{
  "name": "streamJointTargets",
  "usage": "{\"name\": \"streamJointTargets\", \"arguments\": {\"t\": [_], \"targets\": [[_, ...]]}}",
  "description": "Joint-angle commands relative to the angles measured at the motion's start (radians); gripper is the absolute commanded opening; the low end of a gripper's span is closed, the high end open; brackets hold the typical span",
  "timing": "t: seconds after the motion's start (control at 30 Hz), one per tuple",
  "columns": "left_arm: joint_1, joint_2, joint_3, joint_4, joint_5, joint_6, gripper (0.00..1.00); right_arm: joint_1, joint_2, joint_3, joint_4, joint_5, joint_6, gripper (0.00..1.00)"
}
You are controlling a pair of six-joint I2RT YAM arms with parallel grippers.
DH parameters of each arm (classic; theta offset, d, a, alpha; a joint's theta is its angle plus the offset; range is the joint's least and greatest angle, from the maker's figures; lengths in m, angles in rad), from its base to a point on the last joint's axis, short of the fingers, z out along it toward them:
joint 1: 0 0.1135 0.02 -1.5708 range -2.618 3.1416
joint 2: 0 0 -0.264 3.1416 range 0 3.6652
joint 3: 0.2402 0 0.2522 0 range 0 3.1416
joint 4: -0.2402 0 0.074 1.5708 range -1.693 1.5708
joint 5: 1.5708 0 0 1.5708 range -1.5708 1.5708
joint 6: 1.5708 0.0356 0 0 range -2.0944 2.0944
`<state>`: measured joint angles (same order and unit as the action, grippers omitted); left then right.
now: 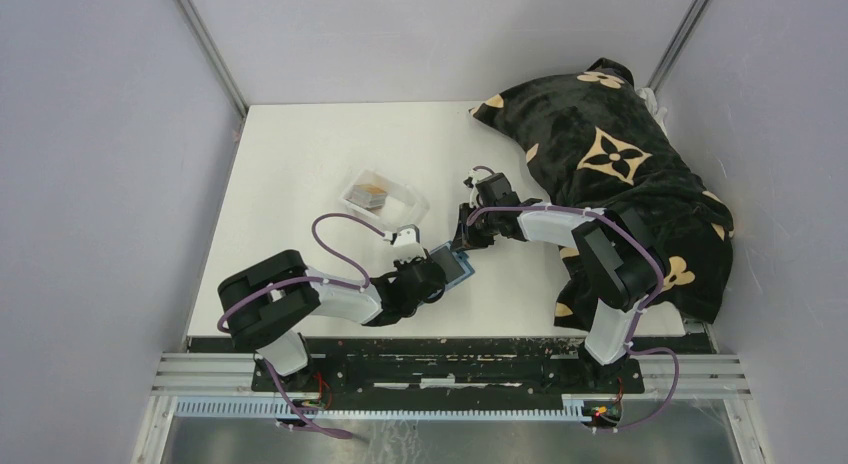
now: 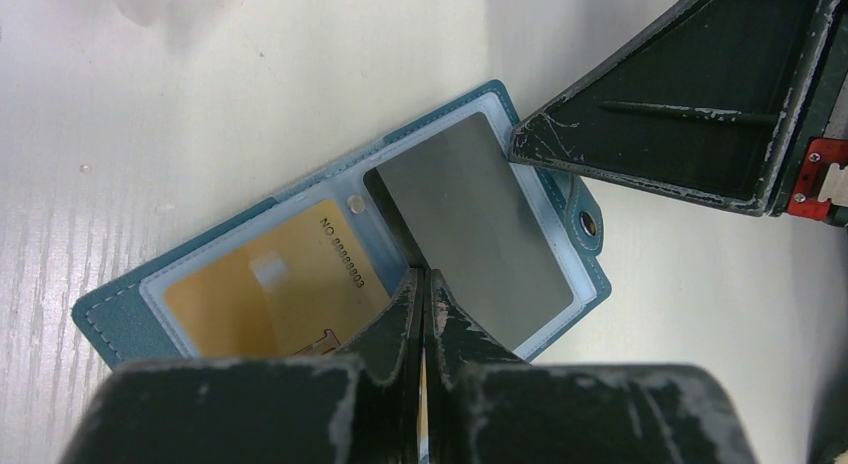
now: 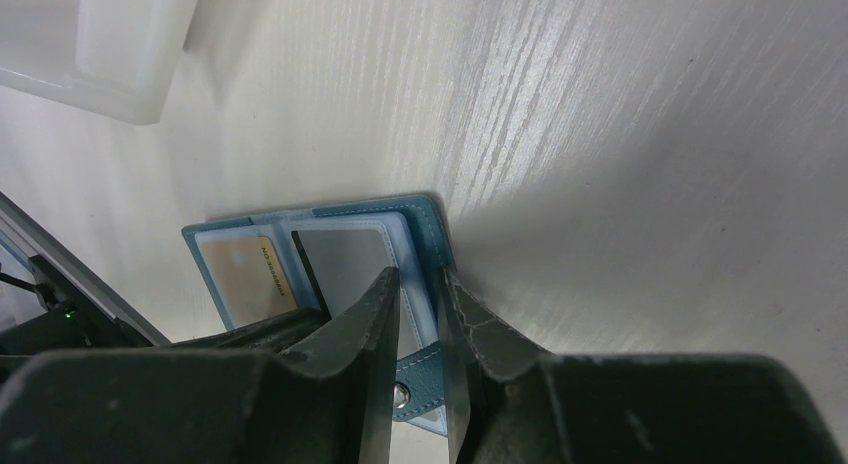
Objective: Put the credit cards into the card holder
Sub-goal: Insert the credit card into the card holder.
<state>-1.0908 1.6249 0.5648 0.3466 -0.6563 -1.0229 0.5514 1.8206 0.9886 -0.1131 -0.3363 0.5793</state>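
Nearest the arm bases, the left hand (image 2: 424, 279) is seen closed, its fingers pressed together at the fold of the card holder (image 2: 295, 209). Whether a thin sleeve edge is pinched there cannot be told. The card holder is laid open like a book on the tabletop (image 1: 300, 144), between the two hands. A gold card (image 2: 260, 289) is seated in its left clear sleeve. A grey card (image 2: 470, 224) is lying at the right sleeve, slightly askew, and it cannot be told whether it is fully pushed in.

Just beyond, the right hand (image 3: 418, 279) is held closed. Its fingers pinch the holder's outer edge beside the snap tab (image 2: 585, 224).

Farther back, a clear tray (image 1: 412, 196) is set on the tabletop, and a few more cards (image 1: 368, 195) can be made out inside it. A black patterned cushion (image 1: 600, 154) is piled at the far right.

The task is judged to be partly done. One card is stowed and a second is being seated. The cards in the tray are yet to be moved.
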Motion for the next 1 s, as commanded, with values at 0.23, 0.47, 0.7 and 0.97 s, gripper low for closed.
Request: {"name": "streamJointTargets", "arguments": {"t": [0.23, 0.47, 0.7, 0.97], "targets": [[-0.004, 0.004, 0.041, 0.035, -0.07, 0.066, 0.03, 0.01, 0.033, -0.011, -0.002, 0.027, -0.015, 0.27], [-0.004, -0.054, 0.043, 0.019, -0.12, 0.104, 0.09, 0.012, -0.018, -0.011, -0.024, 0.075, -0.048, 0.34], [-0.004, -0.107, 0.039, 0.03, -0.144, 0.146, 0.24, 0.019, -0.08, -0.005, -0.035, 0.131, -0.094, 0.48], [-0.004, -0.264, -0.055, 0.093, -0.162, 0.193, 0.5, 0.102, -0.202, 0.048, -0.084, 0.306, -0.213, 0.59]]}}
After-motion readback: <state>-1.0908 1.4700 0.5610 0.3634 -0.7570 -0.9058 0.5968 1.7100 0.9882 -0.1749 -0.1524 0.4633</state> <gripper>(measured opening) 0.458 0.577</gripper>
